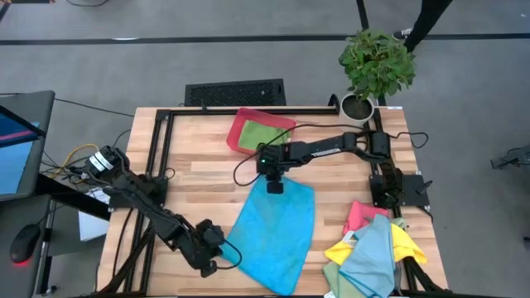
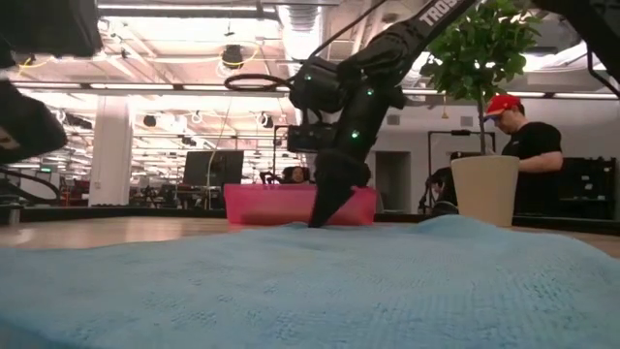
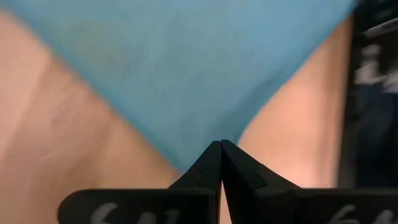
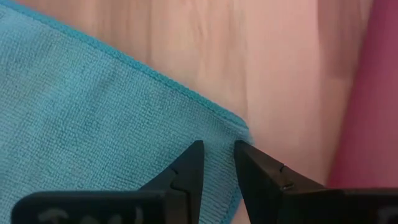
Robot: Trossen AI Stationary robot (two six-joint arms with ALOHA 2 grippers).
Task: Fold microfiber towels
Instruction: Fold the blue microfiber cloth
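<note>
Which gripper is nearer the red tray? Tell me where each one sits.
Right. The right gripper is at the blue towel's far corner, just in front of the red tray. The left gripper is at the towel's near-left corner, far from the tray.

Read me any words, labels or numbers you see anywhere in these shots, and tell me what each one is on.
"TROS": white letters on the right arm in the low view, cut off by the picture's edge.
Pale raised marks on the left claw body in its wrist view: too blurred to read.
Similar marks on the right claw body: too blurred to read.
Nothing readable on the blue towel or red tray.
</note>
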